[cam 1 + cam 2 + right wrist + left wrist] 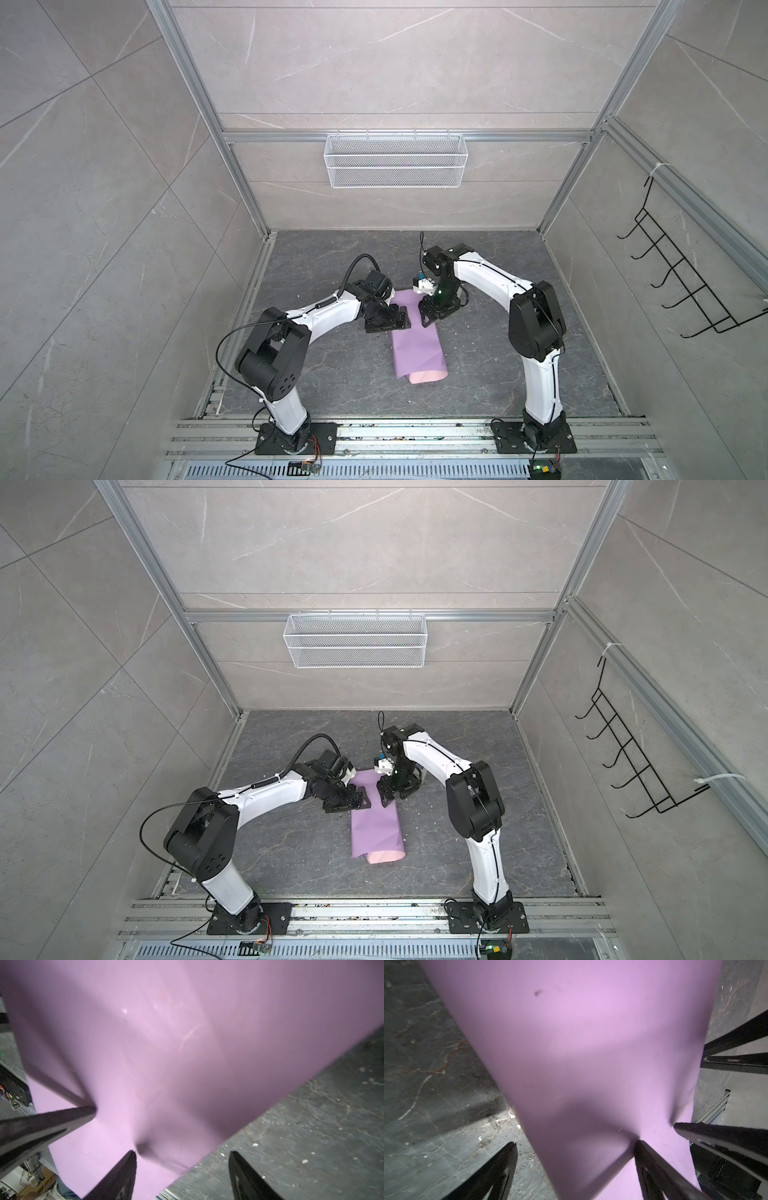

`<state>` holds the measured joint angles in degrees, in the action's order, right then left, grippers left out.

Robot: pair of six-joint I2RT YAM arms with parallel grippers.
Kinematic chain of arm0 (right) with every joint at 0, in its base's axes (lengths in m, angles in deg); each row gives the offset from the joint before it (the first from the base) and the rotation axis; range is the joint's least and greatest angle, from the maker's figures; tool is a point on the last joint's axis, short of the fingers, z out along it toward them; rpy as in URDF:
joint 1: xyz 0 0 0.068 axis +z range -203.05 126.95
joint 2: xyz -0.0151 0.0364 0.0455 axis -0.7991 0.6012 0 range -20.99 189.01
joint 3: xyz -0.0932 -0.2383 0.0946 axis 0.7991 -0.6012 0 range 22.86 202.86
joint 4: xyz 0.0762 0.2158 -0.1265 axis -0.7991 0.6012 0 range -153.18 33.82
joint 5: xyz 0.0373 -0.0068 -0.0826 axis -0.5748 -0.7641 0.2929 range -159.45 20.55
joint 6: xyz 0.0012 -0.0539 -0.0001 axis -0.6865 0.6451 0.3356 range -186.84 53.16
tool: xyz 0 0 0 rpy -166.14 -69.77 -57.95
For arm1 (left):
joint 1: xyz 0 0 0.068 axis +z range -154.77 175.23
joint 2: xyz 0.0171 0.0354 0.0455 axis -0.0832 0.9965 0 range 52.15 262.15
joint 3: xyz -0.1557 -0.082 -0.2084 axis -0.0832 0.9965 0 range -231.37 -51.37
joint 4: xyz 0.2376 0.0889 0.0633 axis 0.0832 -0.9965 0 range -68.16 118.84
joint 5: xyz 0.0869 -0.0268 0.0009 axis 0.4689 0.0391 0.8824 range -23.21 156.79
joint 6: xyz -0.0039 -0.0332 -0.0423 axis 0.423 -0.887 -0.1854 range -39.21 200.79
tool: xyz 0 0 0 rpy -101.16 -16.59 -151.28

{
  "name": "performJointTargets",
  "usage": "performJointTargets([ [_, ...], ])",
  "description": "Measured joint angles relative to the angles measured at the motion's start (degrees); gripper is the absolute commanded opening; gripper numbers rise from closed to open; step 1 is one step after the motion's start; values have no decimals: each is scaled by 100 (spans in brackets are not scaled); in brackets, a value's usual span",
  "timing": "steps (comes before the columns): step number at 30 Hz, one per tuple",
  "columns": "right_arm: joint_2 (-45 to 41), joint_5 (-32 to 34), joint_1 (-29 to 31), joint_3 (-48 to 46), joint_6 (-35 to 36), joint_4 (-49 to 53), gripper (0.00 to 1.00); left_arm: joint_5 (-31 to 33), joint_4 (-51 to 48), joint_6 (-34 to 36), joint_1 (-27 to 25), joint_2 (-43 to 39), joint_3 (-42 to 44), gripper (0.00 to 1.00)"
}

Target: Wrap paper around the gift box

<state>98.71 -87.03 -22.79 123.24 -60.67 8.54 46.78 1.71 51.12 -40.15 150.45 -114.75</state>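
The paper (415, 349) (374, 829) lies mid-table as a long folded bundle, lilac side up. Its pale pink face (428, 376) curls out at the near end. The gift box is hidden, presumably under the fold. Both grippers hover over the bundle's far end, tips close together. My left gripper (402, 321) (575, 1147) is open, straddling the paper's (571, 1043) edge, one finger (641, 1153) pressing a crease. My right gripper (427, 322) (182, 1153) is open too, with one finger (131, 1159) on the paper (166, 1043) and the other over bare table.
A small grey-white device (422, 286) is mounted on my right wrist. A white wire basket (395, 160) hangs on the back wall. A black hook rack (685, 286) is on the right wall. The dark stone tabletop (478, 374) surrounds the bundle.
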Motion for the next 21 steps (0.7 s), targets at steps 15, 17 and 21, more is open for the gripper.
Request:
performJointTargets([
  [15,0,-391,-286,-59,-39,-415,77,-4,26,17,0,0,17,89],
  [17,-2,-498,-328,-103,-61,-485,77,-4,26,17,0,0,17,89],
  [21,-107,-715,-498,-273,-136,-671,78,-4,24,17,0,0,17,89],
])
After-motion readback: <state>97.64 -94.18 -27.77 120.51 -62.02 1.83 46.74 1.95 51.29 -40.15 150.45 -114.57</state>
